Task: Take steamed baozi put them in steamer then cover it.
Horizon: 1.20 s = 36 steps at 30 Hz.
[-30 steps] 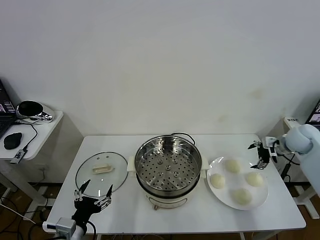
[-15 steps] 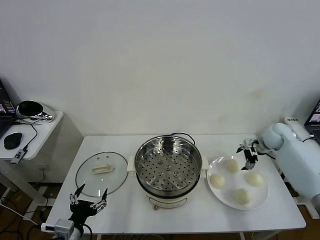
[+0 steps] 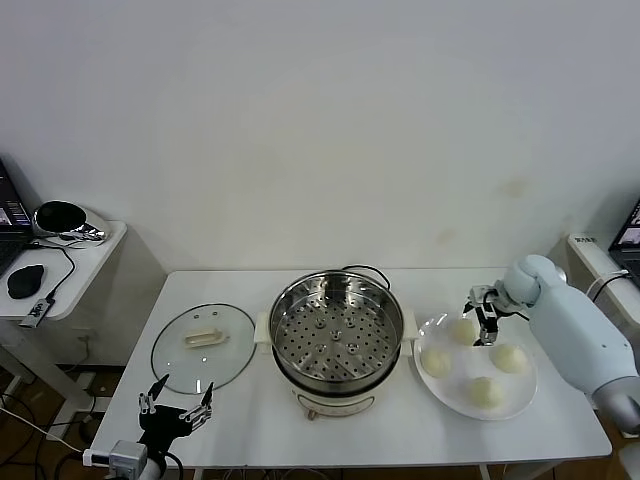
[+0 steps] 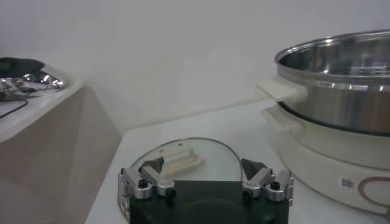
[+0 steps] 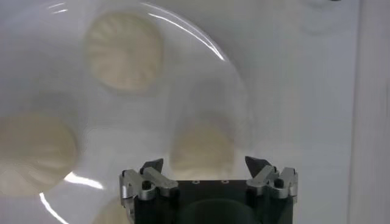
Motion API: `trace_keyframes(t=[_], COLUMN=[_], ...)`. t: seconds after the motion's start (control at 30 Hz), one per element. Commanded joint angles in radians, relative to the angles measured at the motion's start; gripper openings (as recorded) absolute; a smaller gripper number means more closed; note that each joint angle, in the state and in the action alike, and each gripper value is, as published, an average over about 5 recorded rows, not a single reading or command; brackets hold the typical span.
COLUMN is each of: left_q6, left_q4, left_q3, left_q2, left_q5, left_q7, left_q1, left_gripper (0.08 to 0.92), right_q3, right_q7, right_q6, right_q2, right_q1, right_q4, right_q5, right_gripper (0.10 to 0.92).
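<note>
Four cream-white baozi lie on a white plate [image 3: 471,361] to the right of the steamer: one far [image 3: 463,330], one left [image 3: 434,360], one right [image 3: 509,357], one near [image 3: 484,392]. My right gripper [image 3: 483,318] is open just above the far baozi; in the right wrist view that baozi [image 5: 202,148] sits between the spread fingers of the gripper [image 5: 207,164]. The steel steamer [image 3: 337,340] stands open at the table's middle, its perforated tray bare. The glass cover [image 3: 204,345] lies flat to its left. My left gripper [image 3: 177,412] is open and empty at the front left, near the cover [image 4: 183,161].
The steamer's white handle and cream base [image 4: 317,143] show in the left wrist view. A side table [image 3: 60,250] with a mouse and a shiny object stands beyond the table's left edge. Three other baozi [image 5: 125,50] [image 5: 33,152] lie on the plate [image 5: 122,122].
My right gripper has moved left from the table's right edge to above the far baozi on the plate. My left gripper has drawn back a little toward the front edge.
</note>
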State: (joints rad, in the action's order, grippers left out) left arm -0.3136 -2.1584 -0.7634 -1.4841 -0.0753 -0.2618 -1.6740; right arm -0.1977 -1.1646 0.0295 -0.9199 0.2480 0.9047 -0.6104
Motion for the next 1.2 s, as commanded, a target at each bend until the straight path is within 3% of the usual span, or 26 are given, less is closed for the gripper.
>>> trace_keyframes(t=[0.03, 0.27, 0.77, 1.03, 1.2], left_q6=[-0.001, -0.002, -0.002, -0.007, -0.015], left_q4=[0.009, 0.014, 0.019, 0.047, 0.057], left_q3=[-0.002, 0.002, 0.007, 0.021, 0.027], left_q2=[0.001, -0.002, -0.006, -0.010, -0.013], left_q5=[0.002, 0.001, -0.002, -0.017, -0.028], left_q7=[0.001, 0.001, 0.004, 0.013, 0.025], left_q1=[-0.002, 0.000, -0.001, 0.023, 0.027], left_gripper=[0.823, 0.823, 0.823, 0.823, 0.823], right_q3=[0.001, 0.008, 0.016, -0.177, -0.318], right_q7=[0.012, 0.021, 0.026, -0.073, -0.133], right_q6=[0.000, -0.003, -0.025, -0.075, -0.104], right_q2=[-0.016, -0.014, 0.002, 0.095, 0.075], right_q1=[-0.004, -0.002, -0.014, -0.211, -0.448], right_q4=[-0.027, -0.042, -0.021, 0.136, 0.161], right_q5=[-0.020, -0.019, 0.036, 0.285, 0.435], right_gripper=[0.823, 0.807, 0.614, 0.609, 0.608])
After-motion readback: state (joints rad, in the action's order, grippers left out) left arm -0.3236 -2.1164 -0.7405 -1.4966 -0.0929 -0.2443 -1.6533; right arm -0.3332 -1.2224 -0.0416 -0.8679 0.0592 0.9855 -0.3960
